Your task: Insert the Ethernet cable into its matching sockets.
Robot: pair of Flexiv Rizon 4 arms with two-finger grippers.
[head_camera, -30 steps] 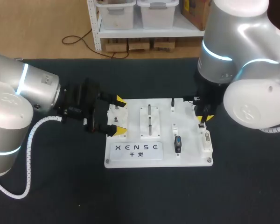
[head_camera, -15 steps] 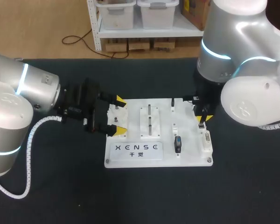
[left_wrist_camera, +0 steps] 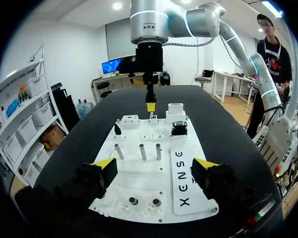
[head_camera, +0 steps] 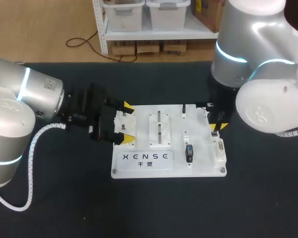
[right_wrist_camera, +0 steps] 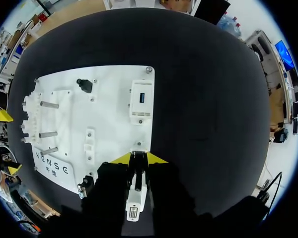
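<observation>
Straddling the left edge of the white board (head_camera: 139, 168), the left tool (head_camera: 128, 123) stands spread apart, empty. Over its right side, the right tool (head_camera: 217, 125) is clamped on the Ethernet plug (right_wrist_camera: 134, 201), which is likely light and rigid with a brittle latch, so best gripped by its flat sides.

Ethernet plug (right_wrist_camera: 136, 182) gripped upright above white board (right_wrist_camera: 114, 130).

Flat white rectangular plastic board (head_camera: 203, 167) on black desk (head_camera: 59, 203): row of black capital letters (head_camera: 145, 156) near front edge, two small black characters (head_camera: 145, 164) beneath.
</observation>
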